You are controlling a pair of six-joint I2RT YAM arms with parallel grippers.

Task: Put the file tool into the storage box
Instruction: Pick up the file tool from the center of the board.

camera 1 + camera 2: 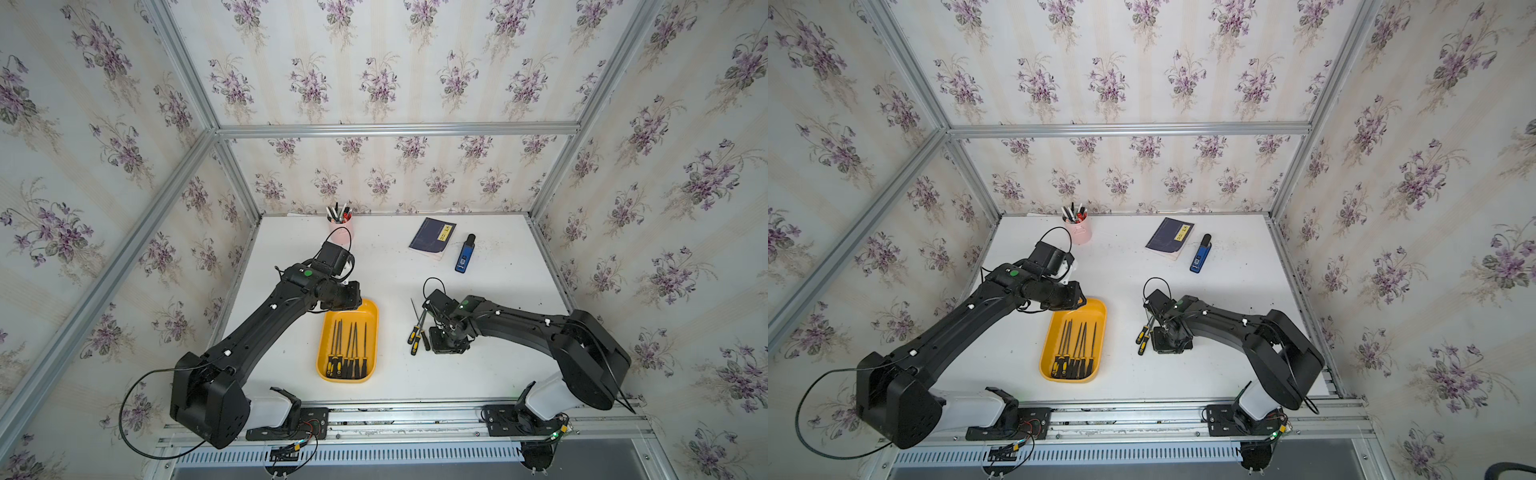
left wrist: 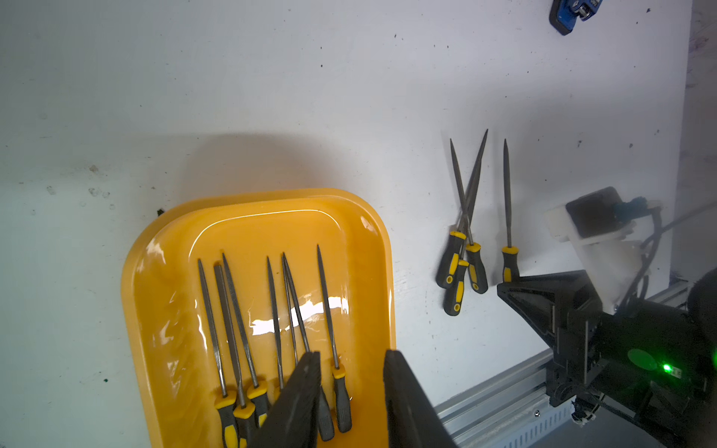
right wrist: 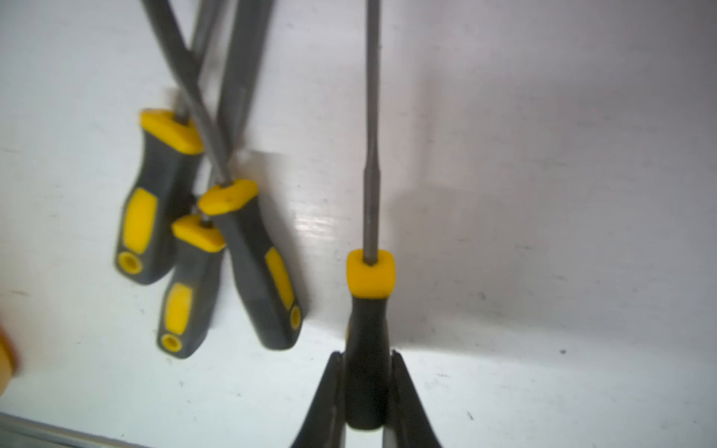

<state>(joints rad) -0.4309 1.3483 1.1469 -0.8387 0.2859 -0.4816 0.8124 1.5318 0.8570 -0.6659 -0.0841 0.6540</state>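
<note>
File tool, slim grey blade cut off at the frame edge, black-yellow handle pinched by the right gripper, lies on the white table outside the shallow orange-yellow plastic storage box; left gripper spread.

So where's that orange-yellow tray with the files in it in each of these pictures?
Top view: the storage box sits just left of centre, in the lower half.
Top view: same height, a little further left.
Left wrist: large and close, filling the foreground.
Right wrist: only an orange blur at the frame edge; cannot confirm.
Shared landmark: the three crossed files beside it, seen in all four views.
</note>
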